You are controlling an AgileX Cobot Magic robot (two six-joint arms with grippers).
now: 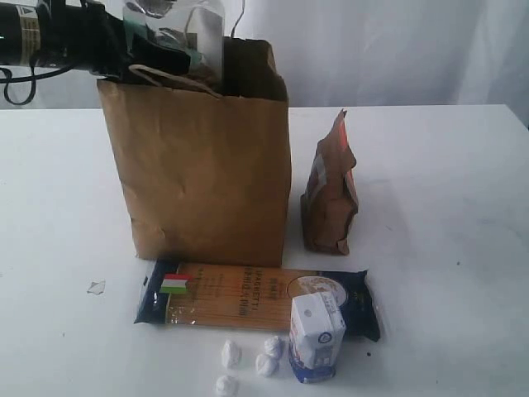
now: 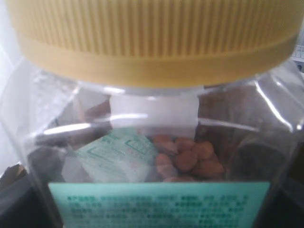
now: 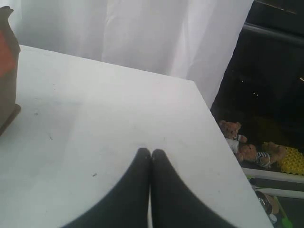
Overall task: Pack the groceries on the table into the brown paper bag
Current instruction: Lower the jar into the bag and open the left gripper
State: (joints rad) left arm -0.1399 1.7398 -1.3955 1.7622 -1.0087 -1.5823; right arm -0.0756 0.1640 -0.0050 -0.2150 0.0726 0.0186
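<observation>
Left gripper: jaws spread wide and clamped on the gold-lidded clear jar, held at the mouth of the brown paper bag. Jar top is cut off by the frame edge in the exterior view, so its long axis is hard to judge. Up close, the ribbed lid and green label show, with brown pieces inside.

Bag interior is hidden.

Spaghetti packet lies flat in front of the bag, long axis along the bag's base. Small carton stands at the packet's right end, covering part of it. Brown pouch stands upright just right of the bag.

Right gripper: fingertips pressed together, empty, above the table, right of the pouch.
</observation>
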